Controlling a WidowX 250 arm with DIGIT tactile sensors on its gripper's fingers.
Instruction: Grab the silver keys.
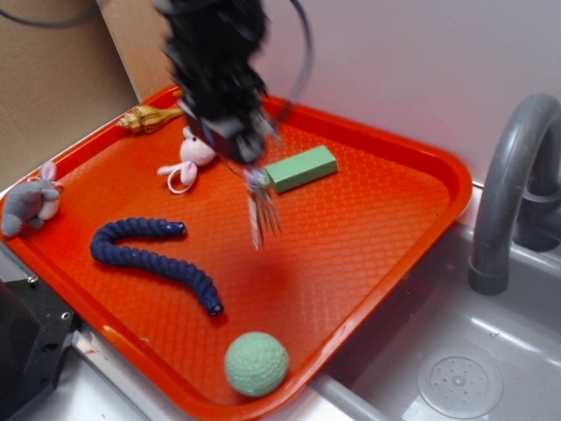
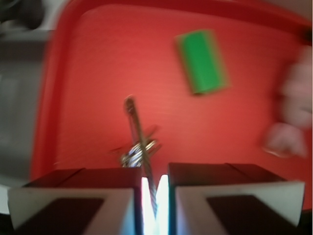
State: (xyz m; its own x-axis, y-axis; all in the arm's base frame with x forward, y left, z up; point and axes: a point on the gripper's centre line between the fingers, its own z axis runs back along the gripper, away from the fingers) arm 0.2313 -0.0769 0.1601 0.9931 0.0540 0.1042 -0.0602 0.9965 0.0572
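Wrist view shows the jaws pinched on the silver keys (image 2: 139, 147), hanging straight below them, long axis vertical; exterior view sets them above the orange tray (image 1: 394, 254), near the green block (image 1: 301, 167).

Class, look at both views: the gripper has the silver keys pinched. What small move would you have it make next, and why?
Probably a short, slow lift straight up. The gripper is shut on the silver keys, which dangle above the orange tray beside the green block. The blur suggests swinging, and only the thin ring seems pinched, so a gentle rise should keep the hold.
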